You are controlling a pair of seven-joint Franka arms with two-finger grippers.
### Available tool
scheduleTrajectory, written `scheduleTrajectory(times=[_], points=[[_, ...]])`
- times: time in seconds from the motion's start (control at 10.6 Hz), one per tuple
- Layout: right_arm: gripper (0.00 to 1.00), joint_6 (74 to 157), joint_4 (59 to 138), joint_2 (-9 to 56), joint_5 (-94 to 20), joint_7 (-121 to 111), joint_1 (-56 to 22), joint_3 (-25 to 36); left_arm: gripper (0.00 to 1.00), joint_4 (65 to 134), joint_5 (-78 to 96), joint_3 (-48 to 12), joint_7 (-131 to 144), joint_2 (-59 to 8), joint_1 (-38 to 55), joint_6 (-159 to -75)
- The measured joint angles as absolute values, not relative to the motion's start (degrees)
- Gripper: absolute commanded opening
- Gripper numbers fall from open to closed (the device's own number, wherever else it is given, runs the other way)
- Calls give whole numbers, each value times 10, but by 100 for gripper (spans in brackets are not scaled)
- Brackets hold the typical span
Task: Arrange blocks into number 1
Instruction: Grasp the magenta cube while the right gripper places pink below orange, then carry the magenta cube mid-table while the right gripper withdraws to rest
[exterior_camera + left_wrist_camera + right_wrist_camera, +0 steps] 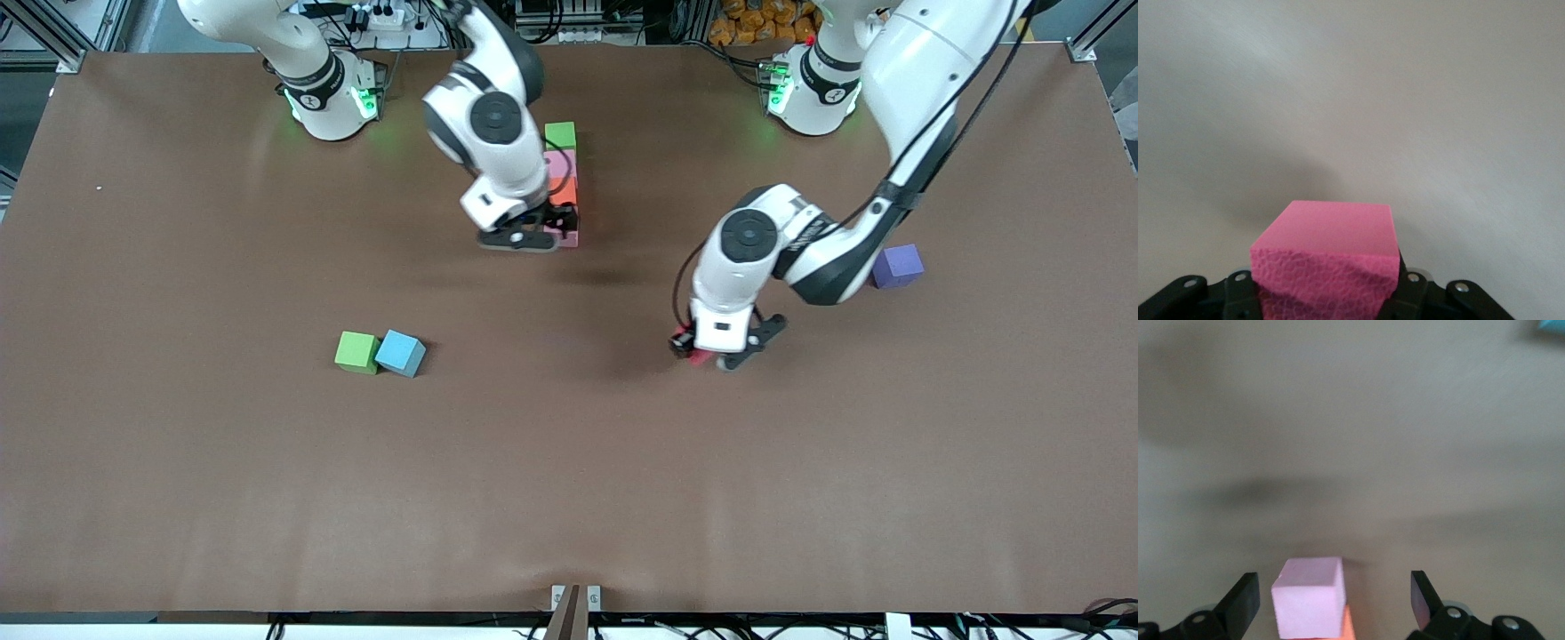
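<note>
The right arm is extended from its base at the right arm's end of the table toward the table's middle, its wrist bent downward. The right gripper (544, 233) is held well above the table with its fingers (1241, 600) spread wide apart, nothing being clamped between them. The left arm is reached forward and folded at the elbow, the wrist pointed down. The left gripper (722, 351) is closed tightly on a pink block (1328, 257), just above the table.
</note>
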State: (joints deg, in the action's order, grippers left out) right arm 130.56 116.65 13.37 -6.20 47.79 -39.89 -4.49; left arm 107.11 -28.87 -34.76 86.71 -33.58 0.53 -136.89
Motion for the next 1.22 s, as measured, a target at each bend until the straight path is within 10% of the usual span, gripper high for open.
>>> scheduleTrajectory(times=[1.22], points=[[100,1252,1081,104,-57,-14,-3,-40,0,985,-289,-345,789,-437,178,-1365]])
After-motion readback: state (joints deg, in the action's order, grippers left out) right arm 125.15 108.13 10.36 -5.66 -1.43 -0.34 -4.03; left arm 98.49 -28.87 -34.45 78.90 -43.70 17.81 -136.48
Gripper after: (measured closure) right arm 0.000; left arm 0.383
